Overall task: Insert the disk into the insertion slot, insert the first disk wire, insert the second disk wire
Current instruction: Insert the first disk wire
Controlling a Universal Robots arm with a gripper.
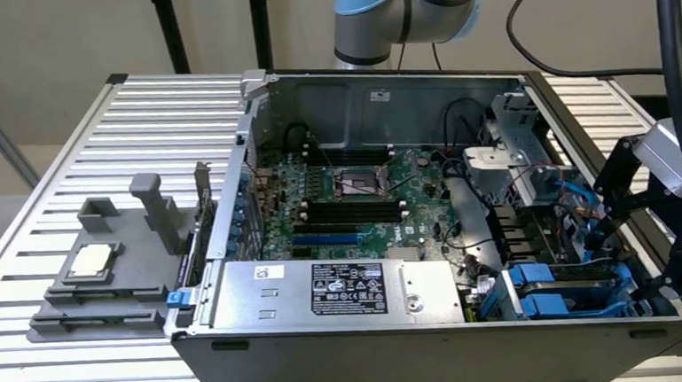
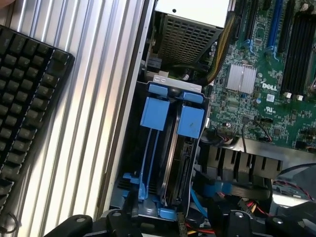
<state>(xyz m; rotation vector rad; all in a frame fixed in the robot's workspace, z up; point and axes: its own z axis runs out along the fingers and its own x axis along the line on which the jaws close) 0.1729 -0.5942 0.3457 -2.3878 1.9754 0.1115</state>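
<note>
The insertion slot (image 1: 555,291) is at the open case's front corner, on the exterior view's right, with blue tabs and rails (image 2: 154,148). The disk (image 2: 180,165) stands edge-on inside it, a dark metal slab between blue rails under a blue tab (image 2: 190,121). The neighbouring blue carrier looks empty. My gripper (image 1: 663,256) hangs over the case's edge just beyond the bay, open, its black fingers (image 2: 74,224) apart with nothing between them. A blue flat cable (image 2: 195,202) and red and yellow wires (image 2: 249,203) lie beside the bay near the gripper (image 2: 168,226).
The silver power-supply box (image 1: 335,289) fills the case's front; the motherboard (image 1: 354,199) lies behind it. A grey fixture (image 1: 97,277) sits on the slatted table (image 1: 67,163) at the exterior view's left. A black keyboard (image 2: 24,108) lies on the slats beside the case.
</note>
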